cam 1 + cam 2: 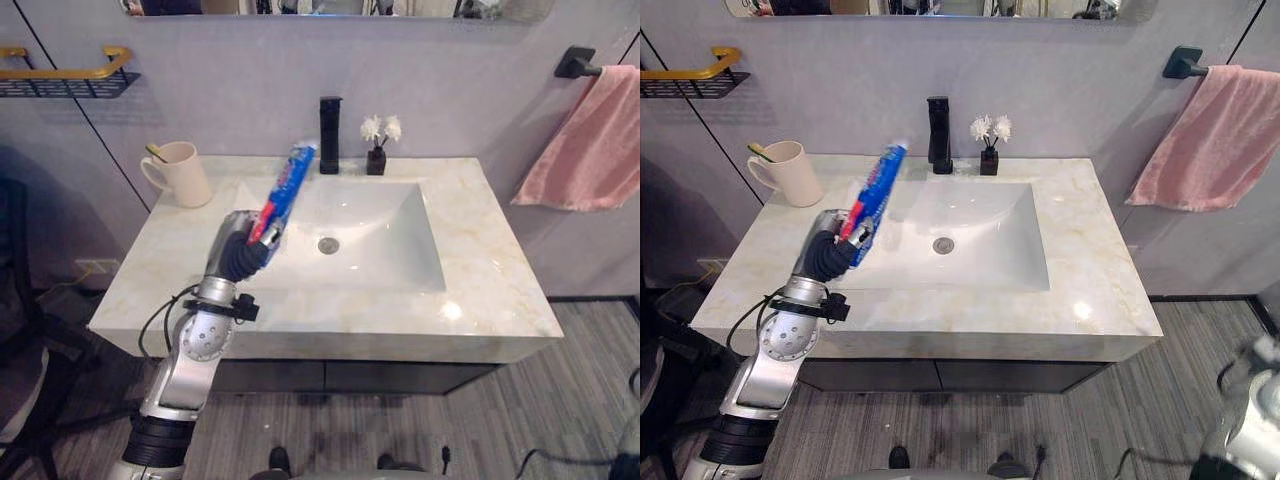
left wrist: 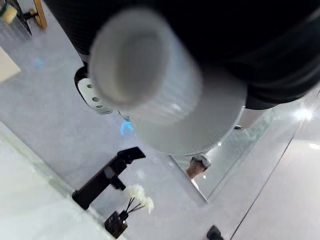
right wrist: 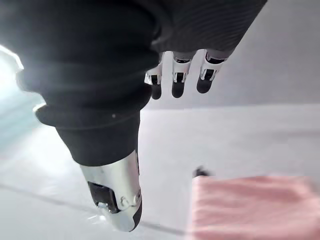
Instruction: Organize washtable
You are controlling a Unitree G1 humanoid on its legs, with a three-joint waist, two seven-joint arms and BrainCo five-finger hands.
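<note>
In the left eye view, the left hand (image 1: 240, 243) is clamped round the lower, red end of a blue, red and white toothpaste tube (image 1: 289, 187). The tube rises out of the hand and slants away toward the tall black faucet (image 1: 329, 134), above the left rim of the white rectangular basin (image 1: 400, 240). The step in hand looks like bringing the tube up to pass it to the right hand, while the cream ceramic mug (image 1: 181, 173) stands on the pale marble countertop (image 1: 500, 285) to the left hand's left rear. To do it well, the left hand should hold the tube up over the basin, within the right hand's reach, keep the grip firm and bring the tube nearer upright. It should then keep the tube up, and let go only once the right hand has hold of it.

The right eye view shows the same hold: the tube's upper end is in the air, touching nothing, well apart from the mug.

The left wrist view looks along the tube, and its white ribbed cap (image 2: 132, 57) sits just in front of the hand.

In the right wrist view, the right hand (image 3: 176, 77) hangs with loose, straight fingers and holds nothing, near a pink hanging towel (image 3: 250, 207).
</note>
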